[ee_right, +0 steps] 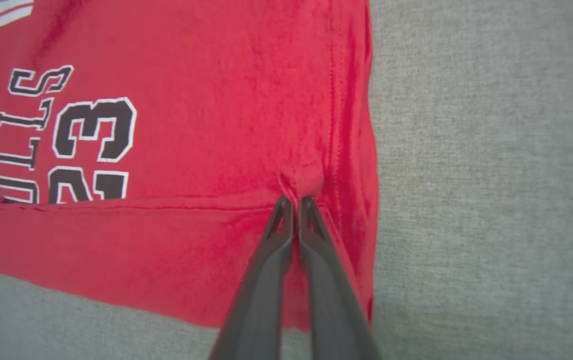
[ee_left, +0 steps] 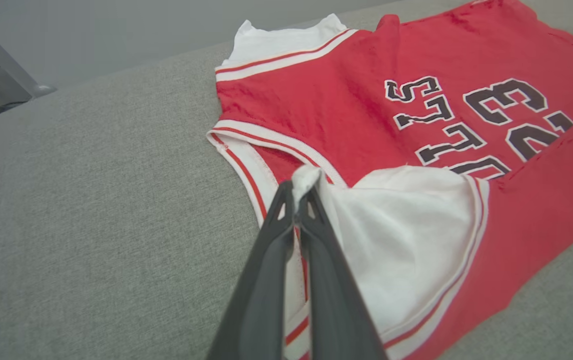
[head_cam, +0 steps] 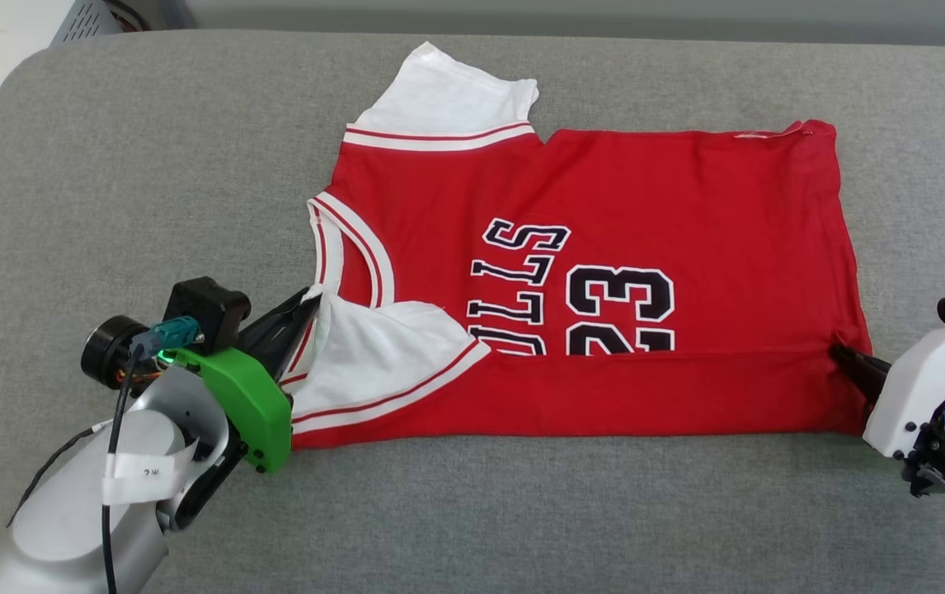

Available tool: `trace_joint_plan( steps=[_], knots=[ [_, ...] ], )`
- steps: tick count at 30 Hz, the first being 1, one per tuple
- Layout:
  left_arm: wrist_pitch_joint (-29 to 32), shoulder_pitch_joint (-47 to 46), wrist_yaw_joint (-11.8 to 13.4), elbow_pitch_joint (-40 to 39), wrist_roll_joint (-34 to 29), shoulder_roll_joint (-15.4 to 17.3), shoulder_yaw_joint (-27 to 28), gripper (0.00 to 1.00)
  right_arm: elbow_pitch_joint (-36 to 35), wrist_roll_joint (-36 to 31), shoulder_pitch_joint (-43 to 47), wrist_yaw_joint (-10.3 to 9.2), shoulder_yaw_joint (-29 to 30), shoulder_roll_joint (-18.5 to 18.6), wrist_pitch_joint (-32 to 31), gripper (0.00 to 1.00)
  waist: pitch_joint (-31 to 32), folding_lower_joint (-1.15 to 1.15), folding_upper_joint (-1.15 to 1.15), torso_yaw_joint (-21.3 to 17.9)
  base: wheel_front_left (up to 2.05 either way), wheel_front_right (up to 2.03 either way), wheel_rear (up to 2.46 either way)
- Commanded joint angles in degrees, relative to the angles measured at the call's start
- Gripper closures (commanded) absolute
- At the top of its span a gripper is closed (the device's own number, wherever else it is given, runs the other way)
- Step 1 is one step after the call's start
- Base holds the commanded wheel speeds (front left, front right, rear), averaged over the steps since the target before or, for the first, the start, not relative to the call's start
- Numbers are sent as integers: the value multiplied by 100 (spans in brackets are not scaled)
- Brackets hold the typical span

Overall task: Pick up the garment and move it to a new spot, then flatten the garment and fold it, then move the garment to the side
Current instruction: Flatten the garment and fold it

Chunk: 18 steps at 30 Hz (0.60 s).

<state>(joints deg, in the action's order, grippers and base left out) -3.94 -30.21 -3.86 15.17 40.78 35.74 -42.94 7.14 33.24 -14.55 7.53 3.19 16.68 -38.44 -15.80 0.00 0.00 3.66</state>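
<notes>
The garment (head_cam: 604, 190), a red jersey of soft, slightly creased knit, lies flat and sideways, stretched between my two pairs of fingers. Its collar end is at my left fingers (head_cam: 303, 312) and its hem end at my right fingers (head_cam: 848, 359).

The long edge nearest me is folded up over the body as a straight band. The fold line cuts across the lower part of the black, white-outlined lettering (head_cam: 571, 289).

The near sleeve (head_cam: 382, 346), white with red-and-white striped trim, lies turned in on top of the red. My left fingers (ee_left: 296, 200) are pressed together on its upper corner, and a small peak of white cloth pokes out past their tips. The far sleeve (head_cam: 448, 91) lies spread open well beyond them, with the rounded striped neckline (head_cam: 357, 256) between the two sleeves.

My right fingers (ee_right: 295, 215) are clamped on a pinch of red cloth where the fold line meets the stitched hem, and short wrinkles fan out from the grip.

The garment lies on the padded surface (head_cam: 151, 165), a grey coarse weave with a rounded far corner. Bare fabric runs wide outside my left fingers, narrower outside my right fingers, and as a strip on my side of the folded edge.
</notes>
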Motion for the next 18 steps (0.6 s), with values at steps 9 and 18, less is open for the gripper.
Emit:
trace_joint_plan(
  steps=[9,18],
  knots=[
    [-133,-466,-142,1122,-68,-424,-134,0,581,-91,-407,-4,-183,74,318,6,-80,0,0,-32,0,0,0],
    [-414,-409,-54,1868,229,-788,31,0,672,3,-373,-4,-525,316,776,0,325,0,0,27,0,0,0]
  ],
)
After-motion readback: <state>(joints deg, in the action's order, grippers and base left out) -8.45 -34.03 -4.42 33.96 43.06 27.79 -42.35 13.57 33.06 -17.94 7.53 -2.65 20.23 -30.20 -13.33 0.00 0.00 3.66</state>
